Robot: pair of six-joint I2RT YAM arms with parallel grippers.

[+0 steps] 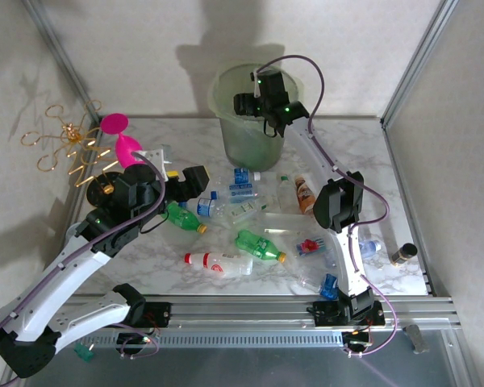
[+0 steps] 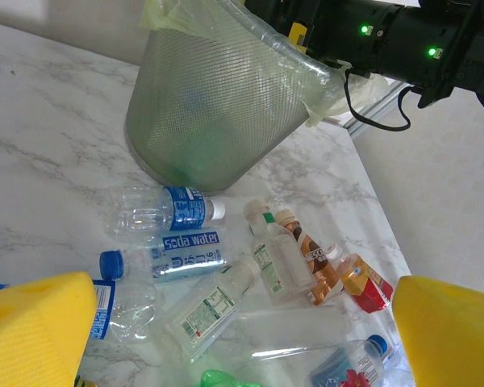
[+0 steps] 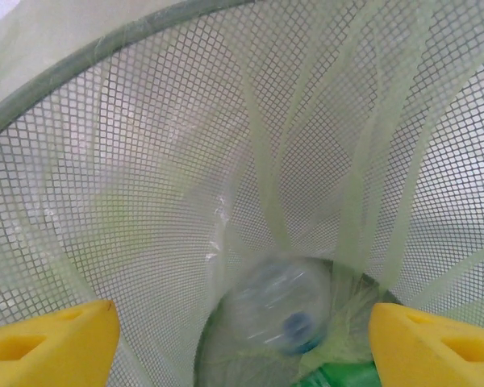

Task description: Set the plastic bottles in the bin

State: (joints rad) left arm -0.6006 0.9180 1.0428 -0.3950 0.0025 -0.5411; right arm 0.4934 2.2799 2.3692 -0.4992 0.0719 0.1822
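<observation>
The pale-green mesh bin (image 1: 226,90) stands at the back of the table. My right gripper (image 1: 255,101) hangs open over its mouth. Looking down into the bin (image 3: 145,161), a blurred clear bottle with a blue cap (image 3: 290,310) lies between the open yellow fingers (image 3: 52,339), beside a green bottle (image 3: 351,377). My left gripper (image 1: 190,182) is open above the scattered bottles, holding nothing. Below it lie a soda water bottle (image 2: 173,254), a blue-labelled bottle (image 2: 165,210), a clear flat bottle (image 2: 206,310) and a brown bottle (image 2: 310,258). Green bottles (image 1: 185,218) (image 1: 260,245) lie in front.
A pink balloon-shaped ornament (image 1: 119,137) with gold wire (image 1: 60,145) stands at the back left, close to the left arm. A small dark jar (image 1: 403,255) sits at the right edge. The aluminium rail (image 1: 290,310) runs along the front. More bottles lie by the right arm's base (image 1: 329,284).
</observation>
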